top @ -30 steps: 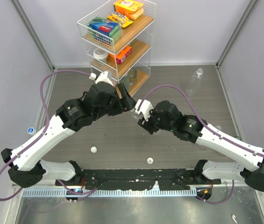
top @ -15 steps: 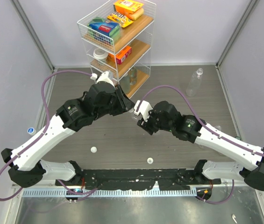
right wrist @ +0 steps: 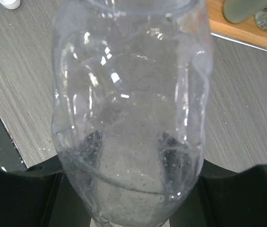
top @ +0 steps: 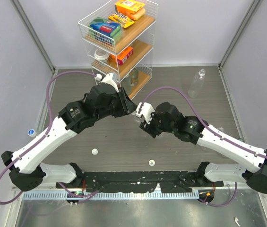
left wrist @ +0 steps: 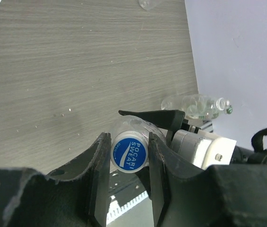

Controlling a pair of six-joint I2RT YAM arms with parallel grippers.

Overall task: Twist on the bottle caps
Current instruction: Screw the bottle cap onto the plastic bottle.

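Two grips, I log: left gripper (left wrist: 128, 138) pinches the cap (left wrist: 128, 155) between its fingers; right gripper (right wrist: 131, 168) clamps the bottle (right wrist: 128, 109) body.

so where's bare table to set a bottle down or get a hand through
Barest: the far strip between the wire rack and the upright bottle. Also the near patch between the left loose cap and the right loose cap. Crowded at the centre, where the left claw pinches the blue-topped cap on the held bottle in the right claw.
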